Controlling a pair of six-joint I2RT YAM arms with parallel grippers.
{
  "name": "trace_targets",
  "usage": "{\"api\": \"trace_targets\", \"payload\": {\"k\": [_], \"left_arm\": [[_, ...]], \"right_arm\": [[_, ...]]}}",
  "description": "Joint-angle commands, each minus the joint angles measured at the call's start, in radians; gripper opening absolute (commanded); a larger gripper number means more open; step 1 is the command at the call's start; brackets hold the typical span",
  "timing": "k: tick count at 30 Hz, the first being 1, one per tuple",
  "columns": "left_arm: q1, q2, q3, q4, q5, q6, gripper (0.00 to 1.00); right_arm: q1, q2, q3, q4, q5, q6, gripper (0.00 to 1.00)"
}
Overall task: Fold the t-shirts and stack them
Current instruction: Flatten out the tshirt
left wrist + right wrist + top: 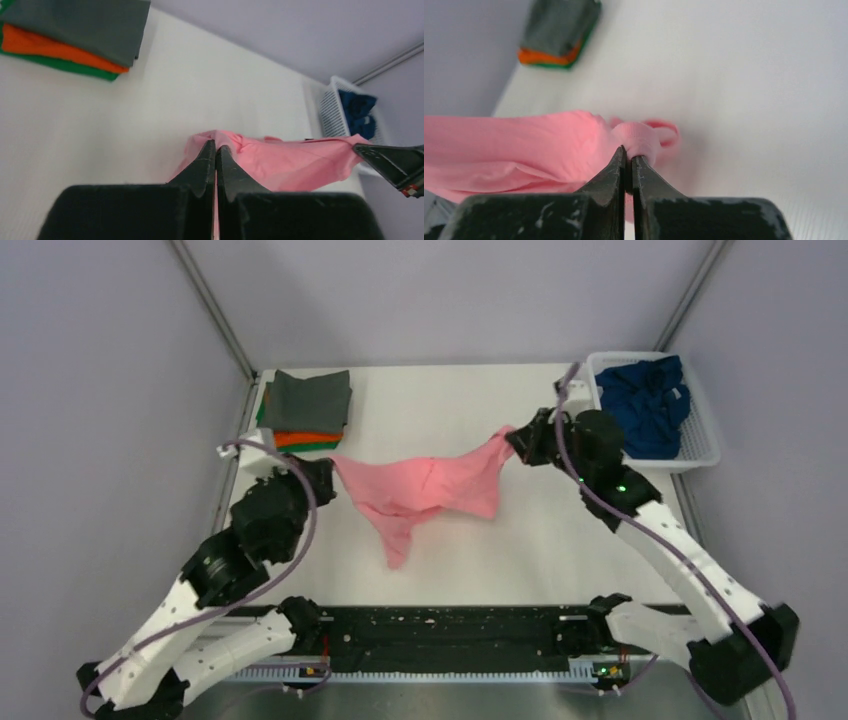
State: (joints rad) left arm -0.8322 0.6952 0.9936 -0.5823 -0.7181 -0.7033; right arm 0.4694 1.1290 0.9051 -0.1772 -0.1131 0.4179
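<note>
A pink t-shirt [425, 490] hangs stretched between my two grippers above the middle of the table, its lower part sagging to the table. My left gripper [328, 472] is shut on its left end, seen in the left wrist view [216, 147] with pink cloth [295, 160] beyond. My right gripper [518, 440] is shut on its right end, seen in the right wrist view [628, 152] pinching a ribbed edge [641, 137]. A folded stack of dark grey, orange and green shirts [310, 412] lies at the back left. A navy blue shirt [645, 405] lies crumpled in the basket.
The white lattice basket [700, 445] stands at the back right corner. The folded stack also shows in the left wrist view [75, 35] and the right wrist view [559, 35]. Grey walls and metal posts enclose the table.
</note>
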Motion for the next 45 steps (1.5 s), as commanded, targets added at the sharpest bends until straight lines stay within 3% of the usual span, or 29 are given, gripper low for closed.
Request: {"api": "trace_targets", "payload": {"k": [1,5,9,17,23,29,30,33,35,39,45], "left_arm": [[0.002,-0.151,0.138,0.082,-0.067,0.149,0.0],[0.002,-0.239,0.22,0.134,-0.054,0.245,0.0],[0.002,-0.248,0.357,0.026,-0.151,0.249,0.0],[0.002,-0.292,0.382,0.108,0.084,0.304,0.0],[0.002,-0.124,0.415,0.097,-0.183,0.315,0.0],[0.02,0.197,0.398,0.286,-0.617,0.515,0.0],[0.061,0.258,0.404,0.272,-0.589,0.513,0.0],[0.342,0.437,0.466,0.08,-0.191,0.299,0.0],[0.469,0.58,0.444,0.133,-0.076,0.287,0.0],[0.588,0.955,0.551,0.186,0.118,0.259,0.0],[0.634,1.442,0.985,0.087,0.197,0.252,0.03]], "right_arm": [[0.006,-0.245,0.178,-0.064,0.146,-0.082,0.0],[0.006,-0.373,0.288,-0.089,0.182,-0.126,0.0],[0.006,-0.456,0.361,-0.105,0.22,-0.153,0.0],[0.006,-0.535,0.459,-0.144,0.166,-0.135,0.0],[0.006,-0.532,0.425,-0.138,0.295,-0.104,0.0],[0.007,-0.378,0.374,-0.148,0.508,-0.114,0.0],[0.006,-0.334,0.365,-0.155,0.553,-0.113,0.0],[0.005,-0.201,0.32,-0.14,0.739,-0.106,0.0],[-0.01,-0.106,0.282,-0.086,0.842,-0.108,0.0],[-0.173,0.159,0.285,-0.001,0.649,-0.053,0.0],[-0.28,0.586,0.427,0.219,0.507,-0.052,0.08]]}}
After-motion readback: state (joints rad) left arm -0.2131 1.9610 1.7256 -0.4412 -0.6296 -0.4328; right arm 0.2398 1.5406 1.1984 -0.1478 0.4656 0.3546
